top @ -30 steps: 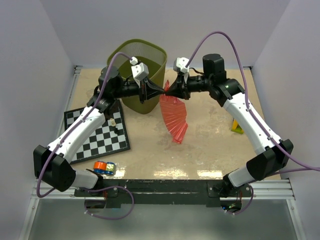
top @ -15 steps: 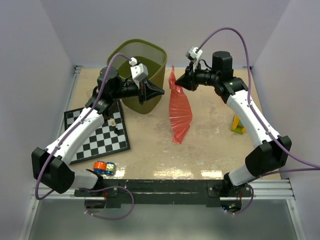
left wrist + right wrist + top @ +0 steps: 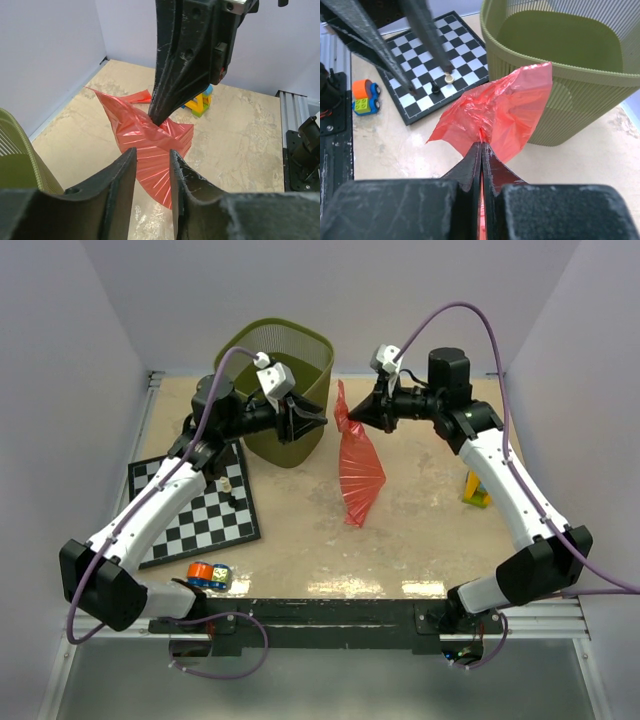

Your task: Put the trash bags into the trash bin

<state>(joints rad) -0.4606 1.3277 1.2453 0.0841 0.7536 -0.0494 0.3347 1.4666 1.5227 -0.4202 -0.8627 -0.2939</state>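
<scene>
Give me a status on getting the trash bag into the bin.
Done: the right gripper is shut on the top of the red trash bag, lifted beside the trash bin. In hand: the bag hangs from that grip, outside the bin; the left gripper is open, holding nothing. Left: bring the bag over the rim and release it; no bag shows inside the bin.

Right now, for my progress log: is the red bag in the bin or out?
Out: the red bag hangs beside the bin, pinched in the right gripper's shut jaws.
</scene>
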